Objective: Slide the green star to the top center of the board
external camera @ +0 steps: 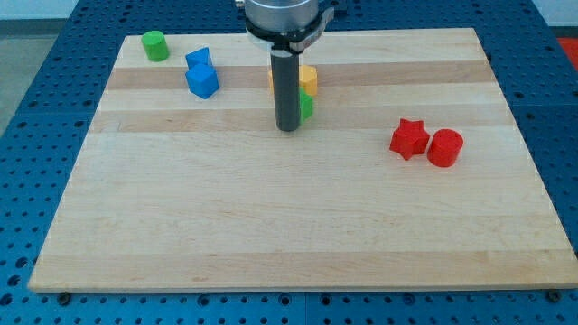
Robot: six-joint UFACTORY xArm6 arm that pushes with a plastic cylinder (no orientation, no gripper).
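Observation:
The dark rod comes down from the view's top centre, and my tip (288,127) rests on the wooden board (289,217). A green block (307,107) shows only as a sliver at the rod's right edge, just above my tip; its star shape cannot be made out. A yellow block (308,79) sits right behind it, with an orange edge (271,81) showing left of the rod. Both are mostly hidden by the rod.
A green cylinder (155,45) stands at the top left corner. Two blue blocks (200,74) sit together right of it. A red star (408,138) and a red cylinder (444,147) touch at the right.

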